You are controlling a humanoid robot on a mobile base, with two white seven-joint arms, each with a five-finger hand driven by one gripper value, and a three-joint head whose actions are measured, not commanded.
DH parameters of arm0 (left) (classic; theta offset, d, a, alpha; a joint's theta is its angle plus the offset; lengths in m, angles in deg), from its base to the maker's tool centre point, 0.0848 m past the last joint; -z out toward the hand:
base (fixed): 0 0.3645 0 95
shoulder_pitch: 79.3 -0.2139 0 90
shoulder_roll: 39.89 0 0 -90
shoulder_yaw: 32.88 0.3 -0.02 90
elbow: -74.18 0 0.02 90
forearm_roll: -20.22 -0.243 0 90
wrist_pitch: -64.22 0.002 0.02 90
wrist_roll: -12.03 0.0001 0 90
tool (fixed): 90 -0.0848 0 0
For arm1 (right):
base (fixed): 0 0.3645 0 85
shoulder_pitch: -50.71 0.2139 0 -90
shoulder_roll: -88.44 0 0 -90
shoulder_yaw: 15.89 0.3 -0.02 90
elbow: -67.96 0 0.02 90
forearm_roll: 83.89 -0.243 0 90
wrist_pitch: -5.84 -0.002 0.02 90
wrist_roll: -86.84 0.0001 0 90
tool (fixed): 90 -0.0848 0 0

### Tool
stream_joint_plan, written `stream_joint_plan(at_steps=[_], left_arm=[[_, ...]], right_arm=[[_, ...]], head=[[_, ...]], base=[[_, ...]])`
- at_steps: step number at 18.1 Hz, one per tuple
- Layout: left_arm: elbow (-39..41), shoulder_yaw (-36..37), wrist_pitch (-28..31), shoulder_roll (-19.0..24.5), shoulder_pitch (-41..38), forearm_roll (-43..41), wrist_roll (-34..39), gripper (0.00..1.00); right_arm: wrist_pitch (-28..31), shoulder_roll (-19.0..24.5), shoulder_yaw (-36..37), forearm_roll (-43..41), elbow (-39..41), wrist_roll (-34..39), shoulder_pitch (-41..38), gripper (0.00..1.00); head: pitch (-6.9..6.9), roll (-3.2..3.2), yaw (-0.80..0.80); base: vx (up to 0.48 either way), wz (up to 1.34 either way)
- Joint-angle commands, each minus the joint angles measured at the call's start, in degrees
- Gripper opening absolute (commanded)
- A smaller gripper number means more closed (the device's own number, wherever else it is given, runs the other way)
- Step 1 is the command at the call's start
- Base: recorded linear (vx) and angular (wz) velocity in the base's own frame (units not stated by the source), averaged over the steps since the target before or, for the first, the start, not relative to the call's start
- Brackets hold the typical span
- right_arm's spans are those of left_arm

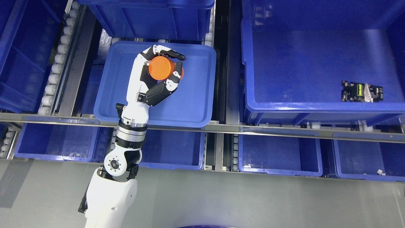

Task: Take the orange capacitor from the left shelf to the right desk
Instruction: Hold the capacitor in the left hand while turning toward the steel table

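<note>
The left hand [158, 74] is reaching up over the blue tray [193, 104], fingers curling around the orange capacitor [162, 68], hiding its far side.

no readable text, small print on the left arm's wrist [133, 120] too tiny

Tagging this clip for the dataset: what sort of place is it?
Most likely a parts store or factory picking station. Blue bins sit on roller-track shelving, one holding a circuit board, and the left hand grips an orange capacitor over a blue tray.
</note>
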Motion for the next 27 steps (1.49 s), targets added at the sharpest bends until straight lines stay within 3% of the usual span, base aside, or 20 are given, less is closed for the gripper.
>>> stream_joint_plan(at_steps=[1,12,27], left_arm=[[-0.06,-1.12,0.45,1.00,0.35,0.92,-0.02,0.03],[0.02,-0.85,1.33,1.00,0.35,1.45,0.77,0.03],[-0.06,1.96,1.51,1.00,0.44,1.71,1.30,0.03]], right_arm=[[-0.01,-1.00,0.62,0.35,1.00,0.02,-1.27,1.00],[-0.01,-1.00,0.62,0.35,1.00,0.02,-1.27,1.00],[-0.01,-1.00,0.62,0.35,1.00,0.02,-1.27,1.00]], head=[[0.00,0.00,0.00],[0.00,0.00,0.00],[0.00,0.00,0.00]], base=[[-0.185,0.09],[-0.232,-0.03],[-0.123,-0.69]])
